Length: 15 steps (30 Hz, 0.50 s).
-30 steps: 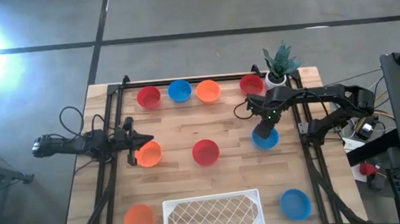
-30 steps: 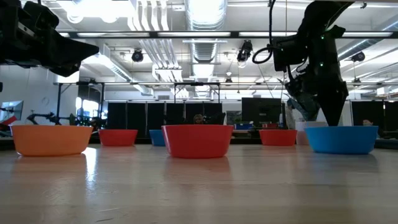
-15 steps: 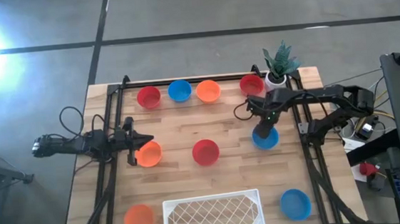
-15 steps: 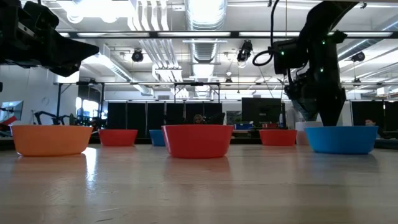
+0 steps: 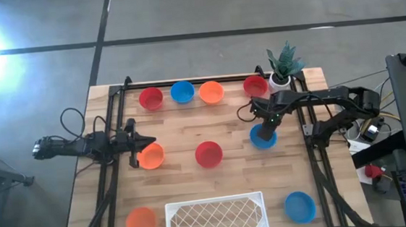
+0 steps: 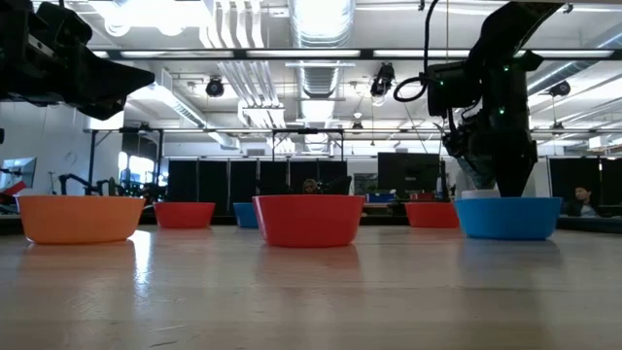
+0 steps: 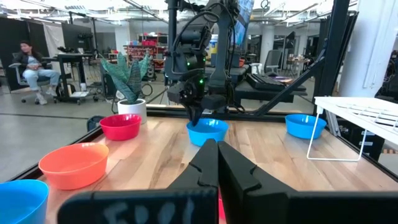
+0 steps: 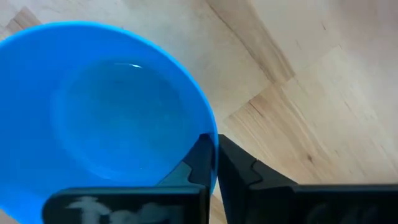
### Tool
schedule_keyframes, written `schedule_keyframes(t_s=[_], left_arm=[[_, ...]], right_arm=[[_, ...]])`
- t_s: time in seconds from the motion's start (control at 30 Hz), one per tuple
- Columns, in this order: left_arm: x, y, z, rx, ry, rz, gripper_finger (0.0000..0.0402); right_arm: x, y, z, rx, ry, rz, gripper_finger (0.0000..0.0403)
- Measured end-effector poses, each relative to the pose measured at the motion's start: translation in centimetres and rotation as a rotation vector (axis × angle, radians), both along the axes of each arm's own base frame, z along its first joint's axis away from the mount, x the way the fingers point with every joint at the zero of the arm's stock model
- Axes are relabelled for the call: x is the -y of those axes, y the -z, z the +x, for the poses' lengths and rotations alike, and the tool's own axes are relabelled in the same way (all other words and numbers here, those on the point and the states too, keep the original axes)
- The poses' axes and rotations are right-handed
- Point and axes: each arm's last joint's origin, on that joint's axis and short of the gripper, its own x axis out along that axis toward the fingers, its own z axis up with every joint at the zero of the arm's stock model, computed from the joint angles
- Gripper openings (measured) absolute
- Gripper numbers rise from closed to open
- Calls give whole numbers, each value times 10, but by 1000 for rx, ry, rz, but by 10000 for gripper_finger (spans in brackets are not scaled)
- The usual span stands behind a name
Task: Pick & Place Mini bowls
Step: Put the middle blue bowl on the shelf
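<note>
The right gripper is pinching its two dark fingers together over the rim of a blue mini bowl, one finger inside the wall and one outside, with no gap showing between them beyond the rim itself. In the low view that bowl is sitting level at the height of the tabletop, so it is looking gripped but not lifted clear; whether its base is touching the wood cannot be told. It is lying right of centre on the wooden table, near the red bowl at the right end of the far row and the small potted plant.

The left gripper is waiting at the left edge with its fingers fully closed on nothing, just beside an orange bowl.

As a judgement, the task is looking early. A red bowl is sitting alone at mid-table, an orange bowl and a blue bowl are resting at the near corners, and four more, red, blue, orange and red, are lining the far edge. The white lattice tray at the near edge is holding no bowl. Where the gripped bowl is meant to go is not shown.
</note>
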Motion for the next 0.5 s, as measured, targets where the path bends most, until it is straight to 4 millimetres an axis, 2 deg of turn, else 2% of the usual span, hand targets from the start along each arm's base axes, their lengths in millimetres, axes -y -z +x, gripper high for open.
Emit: schedule_keyframes(t_s=[0.1, 0.23, 0.5], left_arm=[[0, 0, 0, 0, 0, 0, 0], [0, 0, 0, 0, 0, 0, 0], [0, 0, 0, 0, 0, 0, 0]], right_arm=[[1, -7, 2, 4, 0, -1, 9], [3, -29, 7, 46, 6, -27, 8], [3, -104, 10, 144, 42, -60, 8]])
